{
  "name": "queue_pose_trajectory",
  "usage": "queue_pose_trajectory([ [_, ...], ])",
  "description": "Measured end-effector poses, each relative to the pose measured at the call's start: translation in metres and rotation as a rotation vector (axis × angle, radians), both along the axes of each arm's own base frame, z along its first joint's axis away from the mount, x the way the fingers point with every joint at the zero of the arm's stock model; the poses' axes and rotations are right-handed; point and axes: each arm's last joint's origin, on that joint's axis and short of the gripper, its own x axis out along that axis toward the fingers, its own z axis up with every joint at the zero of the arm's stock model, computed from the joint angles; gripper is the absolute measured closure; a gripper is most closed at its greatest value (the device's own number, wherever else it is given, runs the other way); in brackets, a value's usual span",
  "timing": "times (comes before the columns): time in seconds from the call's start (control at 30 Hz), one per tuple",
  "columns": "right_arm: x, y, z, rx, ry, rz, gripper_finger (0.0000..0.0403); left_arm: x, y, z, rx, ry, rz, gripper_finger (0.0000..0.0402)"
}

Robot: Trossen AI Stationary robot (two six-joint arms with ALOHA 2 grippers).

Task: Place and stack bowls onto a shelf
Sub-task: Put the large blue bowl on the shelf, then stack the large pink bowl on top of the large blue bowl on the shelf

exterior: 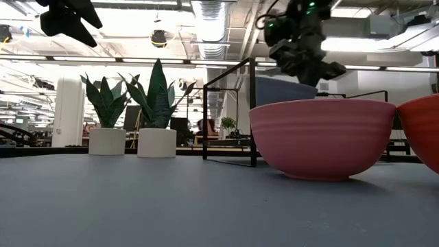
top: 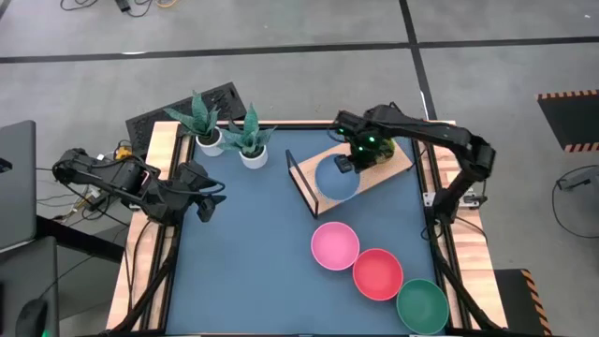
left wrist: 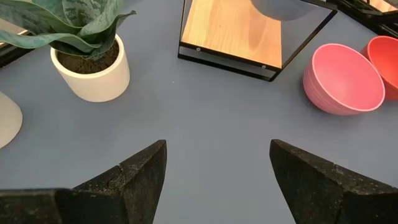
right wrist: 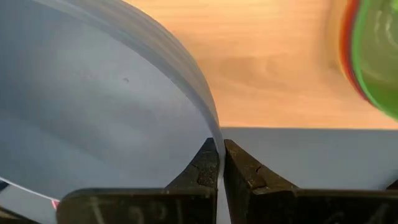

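Shelf [top: 398,161] is set at the table's far right corner. Blue bowl [top: 337,179] is held at the shelf's near end, overhanging its edge, rim pinched between the closed fingers of the right gripper [right wrist: 221,163]. A thin rim pinch is judged risky: the bowl may tilt, slip off, or catch the wire frame. Left gripper [left wrist: 217,180] is parked at the table's left edge, fingers wide.

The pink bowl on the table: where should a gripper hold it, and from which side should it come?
Grip the pink bowl by its rim, coming from above. It stands upright and open, so one finger can go inside the thin wall and one outside. The side facing the coral-red bowl looks crowded; choose the opposite rim.
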Motion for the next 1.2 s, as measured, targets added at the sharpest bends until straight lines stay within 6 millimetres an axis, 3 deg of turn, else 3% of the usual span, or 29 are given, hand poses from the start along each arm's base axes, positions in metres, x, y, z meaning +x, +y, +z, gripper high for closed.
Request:
queue_pose_trajectory([
  [0.33,0.028,-0.023,-0.020,0.046,0.162,0.080,0.0374,0.000,0.000,0.000,0.000,0.000,-0.001,0.0132],
  [0.6,0.034,-0.029,-0.031,0.030,0.182,0.106,0.0371,0.000,0.000,0.000,0.000,0.001,-0.001,0.0132],
  [1.03,0.035,-0.032,-0.027,-0.066,0.180,0.134,0.0246,0.000,0.000,0.000,0.012,0.006,-0.010,0.0132],
  [1.2,0.038,-0.035,-0.001,-0.122,0.153,0.155,0.0209,0.000,0.000,0.000,0.013,0.007,-0.011,0.0132],
])
